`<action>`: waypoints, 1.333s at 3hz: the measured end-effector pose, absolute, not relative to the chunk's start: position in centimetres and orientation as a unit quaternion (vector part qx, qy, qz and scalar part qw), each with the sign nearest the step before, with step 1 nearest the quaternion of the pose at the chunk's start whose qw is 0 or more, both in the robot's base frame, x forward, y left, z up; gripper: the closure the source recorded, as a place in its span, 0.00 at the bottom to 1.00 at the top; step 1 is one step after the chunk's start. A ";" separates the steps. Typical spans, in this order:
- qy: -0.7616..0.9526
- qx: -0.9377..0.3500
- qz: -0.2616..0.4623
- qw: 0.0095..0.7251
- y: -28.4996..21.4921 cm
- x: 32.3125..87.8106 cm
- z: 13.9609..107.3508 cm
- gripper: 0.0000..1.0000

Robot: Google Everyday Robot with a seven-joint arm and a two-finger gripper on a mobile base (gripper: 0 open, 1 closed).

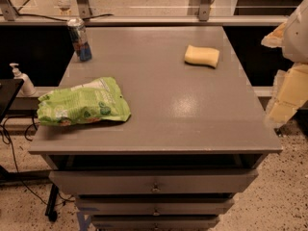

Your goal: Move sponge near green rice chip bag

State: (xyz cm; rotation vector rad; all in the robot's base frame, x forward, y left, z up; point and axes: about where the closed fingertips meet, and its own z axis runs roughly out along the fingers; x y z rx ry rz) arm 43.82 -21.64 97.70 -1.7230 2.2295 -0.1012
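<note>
In the camera view we counted one sponge (202, 56), one green rice chip bag (83, 108) and one can (79, 39) on the cabinet top (183, 114). The sponge lay upper right of centre, long axis nearly left-right; the bag lay lower left, well apart. The gripper (288, 85) hung at the right edge; whether open, we could not tell.

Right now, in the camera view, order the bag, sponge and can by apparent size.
1. Bag, clearly largest.
2-3. Sponge and can look about alike; the can stands farther back, so I won't rank them.
The hand hangs beyond the table's right edge, apart from all three.
</note>
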 end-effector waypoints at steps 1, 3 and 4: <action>0.781 -0.603 -0.035 0.160 -21.6 43.8 97.7 0.00; 0.740 -0.615 -0.024 0.272 -19.4 56.3 95.7 0.00; 0.726 -0.613 -0.013 0.311 -18.5 63.0 94.2 0.00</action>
